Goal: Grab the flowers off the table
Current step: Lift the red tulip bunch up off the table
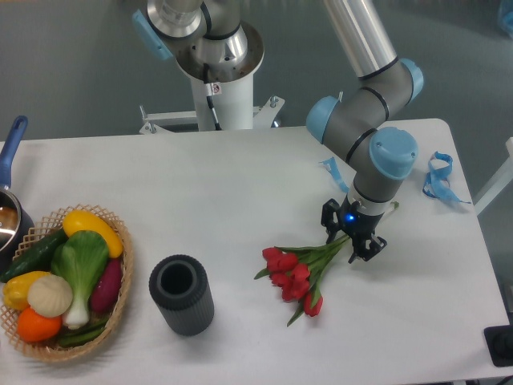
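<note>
We see the bunch of red tulips with green stems (300,271) lying on the large white rectangular tabletop (240,184), right of centre and nearer the front edge, blooms toward the front-left, stems running up to the right. The black two-finger gripper (351,243) of the grey-and-blue arm stands over the stems, its fingers spread to either side of them and not yet closed. We note a ribbed dark cylindrical vase (182,294) near the front edge, and a wicker basket of vegetables (64,282) at the front-left corner.
</note>
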### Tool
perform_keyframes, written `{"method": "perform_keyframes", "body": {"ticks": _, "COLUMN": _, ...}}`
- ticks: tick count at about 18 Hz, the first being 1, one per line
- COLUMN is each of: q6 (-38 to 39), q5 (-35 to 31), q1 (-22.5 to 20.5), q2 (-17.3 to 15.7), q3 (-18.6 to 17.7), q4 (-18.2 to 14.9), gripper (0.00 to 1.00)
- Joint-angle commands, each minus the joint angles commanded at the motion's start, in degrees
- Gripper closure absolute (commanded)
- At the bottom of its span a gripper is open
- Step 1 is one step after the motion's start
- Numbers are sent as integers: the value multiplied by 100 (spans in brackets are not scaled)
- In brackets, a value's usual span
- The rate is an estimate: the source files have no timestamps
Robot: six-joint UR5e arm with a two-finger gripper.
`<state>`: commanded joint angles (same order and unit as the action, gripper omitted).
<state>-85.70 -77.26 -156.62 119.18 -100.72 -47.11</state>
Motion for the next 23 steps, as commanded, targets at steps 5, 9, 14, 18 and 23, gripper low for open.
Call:
{"method": "perform_keyframes", "body": {"ticks": 5, "q6": 430, "q5": -9, "q1": 0, "q2": -53, "q3": 26, "q4": -9, "gripper": 90}}
{"method": "perform_keyframes", "body": {"ticks": 9, "q6": 440, "q5": 9, "q1": -9, "q2": -131, "q3": 35, "q4": -18, "gripper": 90}}
{"method": "perform_keyframes", "body": {"ticks": 14, "q6": 719, "q5": 245, "q1": 9, "q2": -702, "q3": 0, "q4": -18, "gripper": 90}}
{"method": "perform_keyframes", "body": {"ticks": 18, "q6": 1353, "q5": 1940, "q1": -44, "q2": -1388, "q3": -9, "q4": -9, "gripper": 90}}
{"method": "perform_keyframes", "body": {"ticks": 23, "q6": 1731, "q5": 2872, "q1": -18, "q2": -1941, "q3": -114, "q4": -35, "gripper": 90}}
